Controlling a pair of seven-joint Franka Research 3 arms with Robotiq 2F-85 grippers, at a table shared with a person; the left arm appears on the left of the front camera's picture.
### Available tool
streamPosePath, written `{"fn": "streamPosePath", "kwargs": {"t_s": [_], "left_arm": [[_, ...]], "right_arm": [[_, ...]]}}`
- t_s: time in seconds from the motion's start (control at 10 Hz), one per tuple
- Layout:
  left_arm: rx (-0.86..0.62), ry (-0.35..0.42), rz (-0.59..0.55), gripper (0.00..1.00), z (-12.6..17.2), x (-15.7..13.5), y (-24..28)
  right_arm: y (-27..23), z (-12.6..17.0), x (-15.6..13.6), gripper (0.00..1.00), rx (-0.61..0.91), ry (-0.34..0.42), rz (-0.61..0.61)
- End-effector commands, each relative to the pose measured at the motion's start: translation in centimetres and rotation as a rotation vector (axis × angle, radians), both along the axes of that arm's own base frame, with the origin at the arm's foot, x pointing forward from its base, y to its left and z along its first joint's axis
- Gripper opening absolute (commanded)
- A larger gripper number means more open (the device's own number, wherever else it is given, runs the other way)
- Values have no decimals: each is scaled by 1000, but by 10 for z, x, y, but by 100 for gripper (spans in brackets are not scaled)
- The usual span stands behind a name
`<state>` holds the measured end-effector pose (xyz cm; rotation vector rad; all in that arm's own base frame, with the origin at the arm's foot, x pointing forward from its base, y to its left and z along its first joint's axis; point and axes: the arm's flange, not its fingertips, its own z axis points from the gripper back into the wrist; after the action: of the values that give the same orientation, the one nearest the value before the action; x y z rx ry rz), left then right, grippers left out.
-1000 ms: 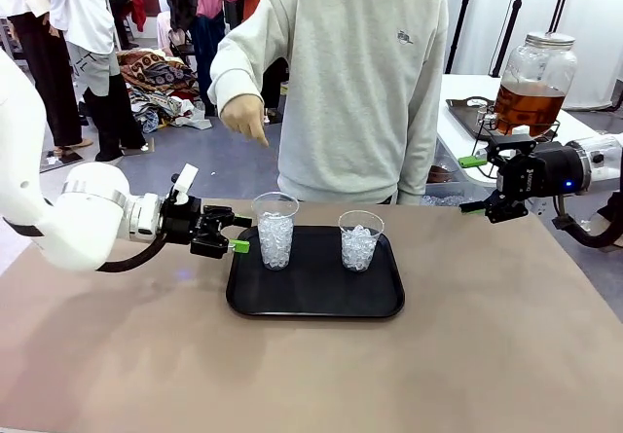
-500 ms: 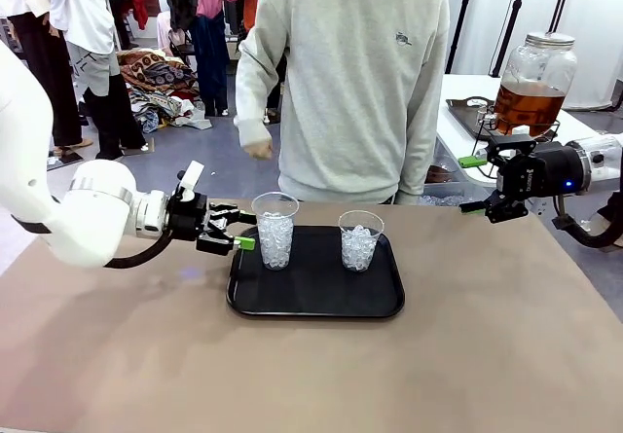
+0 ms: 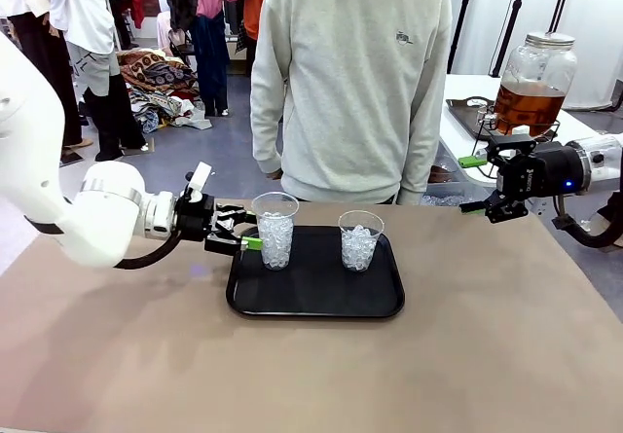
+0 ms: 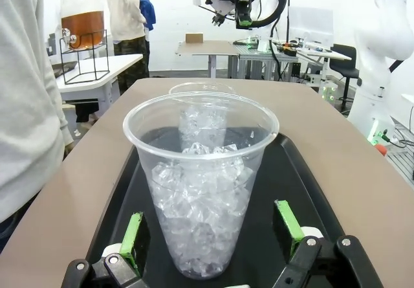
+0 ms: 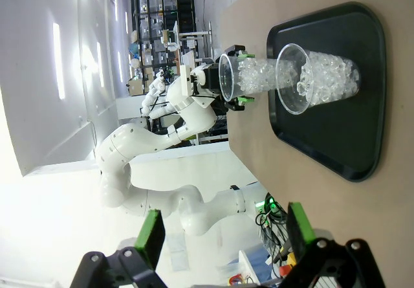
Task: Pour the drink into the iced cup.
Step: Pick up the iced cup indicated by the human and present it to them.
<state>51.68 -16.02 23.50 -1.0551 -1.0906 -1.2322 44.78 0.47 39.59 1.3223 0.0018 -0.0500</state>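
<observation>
Plainly, the drink is untouched: it sits amber in the lower half of a large glass jar on a wire stand, just behind the right tool and well apart from the left tool. The iced cup, clear plastic and packed with ice nearly to the rim, stands just ahead of the left tool's green pads. In the left wrist view a gap shows on either side of it, so the jaws are spread and nothing is gripped. A second cup, also iced, stands beyond the first along the left tool's reach, on the same black tray.

The right tool hangs with its jaws spread and empty above the right edge of the desk. A person stands at the far side, across from both tools, arms down.

The step in hand looks like taking hold of the cup, with pouring not yet begun. The next move probably calls for easing forward, then a gentle close, since thin plastic may buckle. The cup would then need lifting upright so no ice spills. How the drink and cup are brought together cannot be told from here.
</observation>
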Motion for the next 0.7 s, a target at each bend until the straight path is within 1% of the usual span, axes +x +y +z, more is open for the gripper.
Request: {"fn": "streamPosePath", "kwargs": {"t_s": [0.0, 0.6], "left_arm": [[-9, -2, 12, 100, -1, 6, -10], [-11, 16, -35, 100, -4, 14, -37]], "right_arm": [[1, 1, 0, 100, 0, 0, -5], [1, 1, 0, 100, 0, 0, -5]]}}
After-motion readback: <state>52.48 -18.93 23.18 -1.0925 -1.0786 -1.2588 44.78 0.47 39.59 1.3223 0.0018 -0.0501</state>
